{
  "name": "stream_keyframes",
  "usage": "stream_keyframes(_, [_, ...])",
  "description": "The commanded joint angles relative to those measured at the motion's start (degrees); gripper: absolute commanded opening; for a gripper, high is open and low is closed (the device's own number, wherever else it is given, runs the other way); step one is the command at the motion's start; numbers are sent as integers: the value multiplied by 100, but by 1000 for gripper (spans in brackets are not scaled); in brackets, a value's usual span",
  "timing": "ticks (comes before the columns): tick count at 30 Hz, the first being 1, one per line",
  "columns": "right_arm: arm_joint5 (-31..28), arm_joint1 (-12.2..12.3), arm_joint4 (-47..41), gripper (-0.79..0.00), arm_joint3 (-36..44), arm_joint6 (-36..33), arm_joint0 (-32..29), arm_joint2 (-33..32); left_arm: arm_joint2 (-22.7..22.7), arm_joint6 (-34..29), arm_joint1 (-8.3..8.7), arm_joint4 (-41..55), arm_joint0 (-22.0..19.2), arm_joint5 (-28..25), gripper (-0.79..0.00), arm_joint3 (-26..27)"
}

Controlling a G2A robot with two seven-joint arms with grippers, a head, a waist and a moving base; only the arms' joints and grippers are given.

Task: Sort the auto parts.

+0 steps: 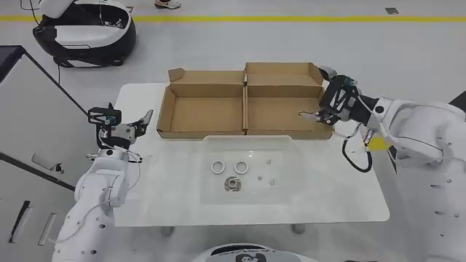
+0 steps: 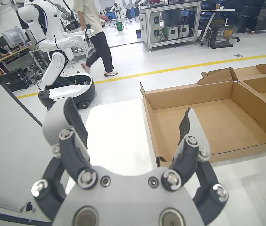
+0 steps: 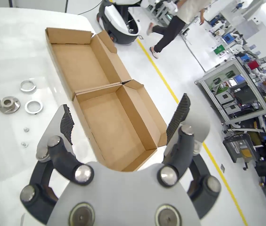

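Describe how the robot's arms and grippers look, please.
Both arms have white shells with black wrists: left arm, right arm. A black cable loops at the right wrist. The left gripper and right gripper have silver fingers, black ribbed pads, black linkages and silver bolts.

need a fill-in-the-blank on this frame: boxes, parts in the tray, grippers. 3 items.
1. Both cardboard boxes are ____.
2. The clear tray holds ____ metal rings and one flanged hub.
3. The left gripper and the right gripper each hold nothing, with jaws ____.

Missing words: empty; two; open.
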State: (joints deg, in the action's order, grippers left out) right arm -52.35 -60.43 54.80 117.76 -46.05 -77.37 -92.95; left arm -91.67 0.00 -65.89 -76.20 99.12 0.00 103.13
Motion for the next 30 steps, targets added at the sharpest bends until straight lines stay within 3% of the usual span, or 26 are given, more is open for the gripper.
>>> stream_keyframes(1, [-167,43,-230,0,45,-421,126,166,0,0,0,0,0,0,0,0])
stream_keyframes(14, [61,645,-501,0,-49,-650,946,1764,0,0,0,0,0,0,0,0])
stream_keyframes(30, [272,1480,-1191,0,-495,-862,2746,4455,0,0,0,0,0,0,0,0])
